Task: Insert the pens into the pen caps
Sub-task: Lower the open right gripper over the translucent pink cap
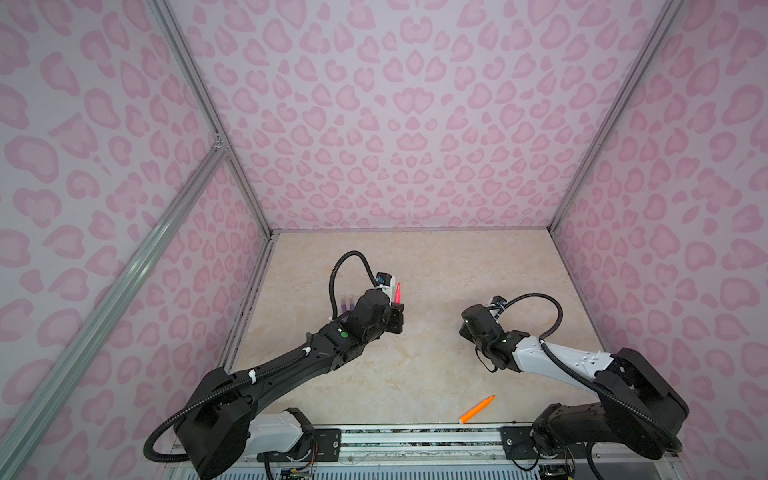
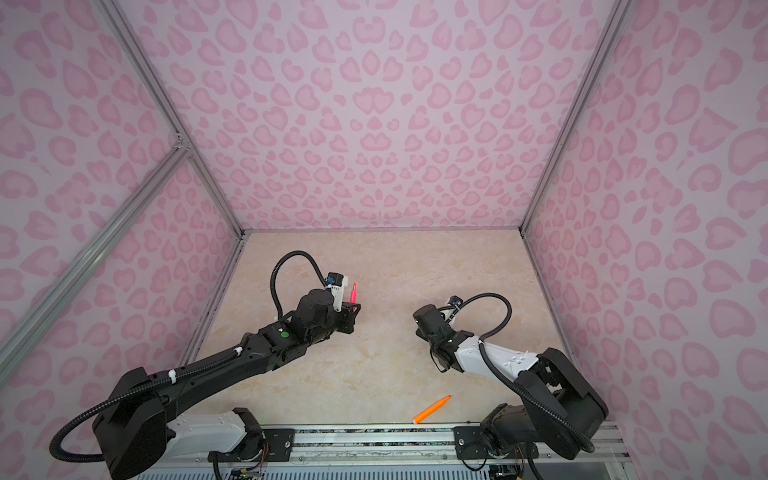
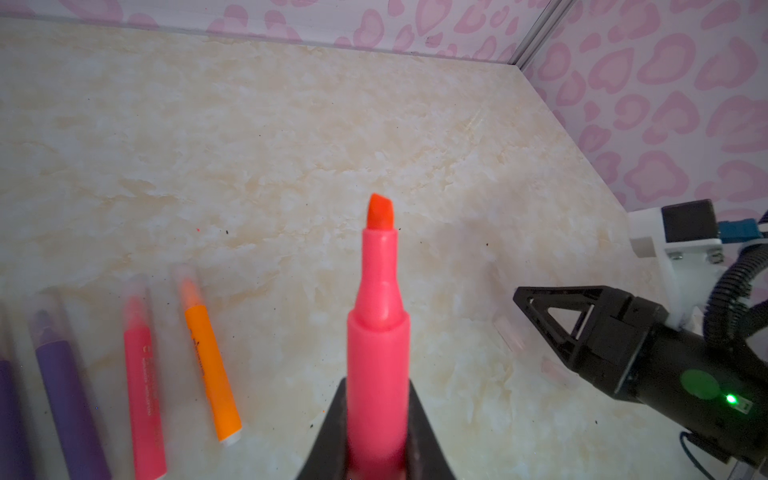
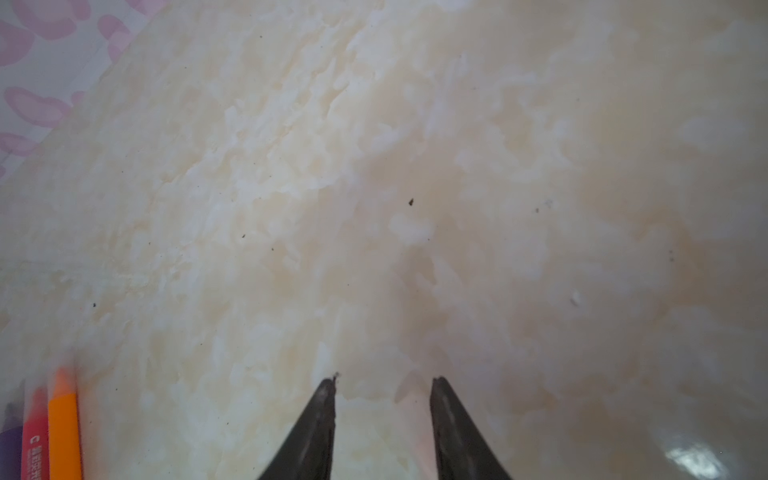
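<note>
My left gripper is shut on an uncapped pink-red pen, held above the table with its chisel tip pointing away. My right gripper hangs low over the table, open. A faint clear pen cap shows between its fingers, and I cannot tell whether it is touched. Two clear caps lie by that gripper. At the left lie capped pens in a row: purple, pink-red, orange. A loose orange pen lies uncapped near the front edge.
Pink patterned walls close in the beige marble table on three sides. A metal rail runs along the front edge between the two arm bases. The row of pens lies partly under the left arm in both top views.
</note>
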You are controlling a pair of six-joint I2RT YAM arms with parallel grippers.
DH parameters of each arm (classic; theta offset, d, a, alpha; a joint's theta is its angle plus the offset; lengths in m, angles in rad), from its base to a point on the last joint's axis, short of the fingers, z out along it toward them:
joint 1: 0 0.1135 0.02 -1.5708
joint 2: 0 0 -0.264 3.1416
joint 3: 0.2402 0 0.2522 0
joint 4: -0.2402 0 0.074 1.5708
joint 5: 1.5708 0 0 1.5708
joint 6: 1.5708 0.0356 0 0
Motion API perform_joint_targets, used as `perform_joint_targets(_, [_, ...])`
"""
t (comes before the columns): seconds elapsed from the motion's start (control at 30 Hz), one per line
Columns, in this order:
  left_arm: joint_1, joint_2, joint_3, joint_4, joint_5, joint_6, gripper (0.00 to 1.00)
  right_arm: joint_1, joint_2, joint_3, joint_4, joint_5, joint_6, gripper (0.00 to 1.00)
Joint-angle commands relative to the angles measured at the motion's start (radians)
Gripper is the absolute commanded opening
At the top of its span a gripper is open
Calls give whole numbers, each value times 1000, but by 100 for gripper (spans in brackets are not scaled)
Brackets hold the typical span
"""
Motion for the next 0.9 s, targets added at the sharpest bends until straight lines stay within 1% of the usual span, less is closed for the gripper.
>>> perform_joint_targets(0.0, [2,-3,13,5,3,9,3,4,-34,-17,-7,29,-187,45])
perform_joint_targets(0.03, [1,-3,12,7,2,9,3,4,-37,-8,-14,22,-224,45])
perform_joint_targets(0.1, [1,0,13,7,3,9,3,14,-21,11,-45,67,-272,44])
perform_joint_targets(0.13, [1,0,14,7,4,10,3,26,-14,5,-27,79,-314,45])
perform_joint_targets(0.17, [1,0,14,6,4,10,3,31,-7,6,-33,89,-327,45])
perform_joint_targets(0.2, [1,0,14,6,3,10,3,31,0,5,-48,88,-314,46])
perform_joint_targets(0.23, [1,2,14,5,1,11,3,19,3,-1,-57,52,-304,46])
perform_joint_targets(0.3, [1,1,13,5,-1,12,3,8,-1,-45,13,-20,-317,47])
perform_joint_targets(0.33, [0,0,14,5,-1,13,3,14,-6,-57,40,-31,-325,67])
perform_joint_targets(0.37, [0,0,14,4,0,12,3,20,-9,-59,46,-32,-329,69])
perform_joint_targets(0.4, [0,0,14,4,0,12,3,26,-12,-57,43,-28,-336,65])
perform_joint_targets(0.47, [1,2,15,4,-1,13,3,31,-13,-57,49,-43,-354,62])
perform_joint_targets(0.53, [2,2,16,3,0,13,3,32,7,-43,52,-80,-381,53])
perform_joint_targets(0.6, [1,0,17,3,-1,13,3,32,40,-22,32,-89,-382,44])
perform_joint_targets(0.7, [1,-2,16,0,-9,17,3,32,82,1,10,-71,-371,35])
perform_joint_targets(0.87, [1,-7,16,-2,-14,20,3,40,117,23,-20,-36,-366,33])
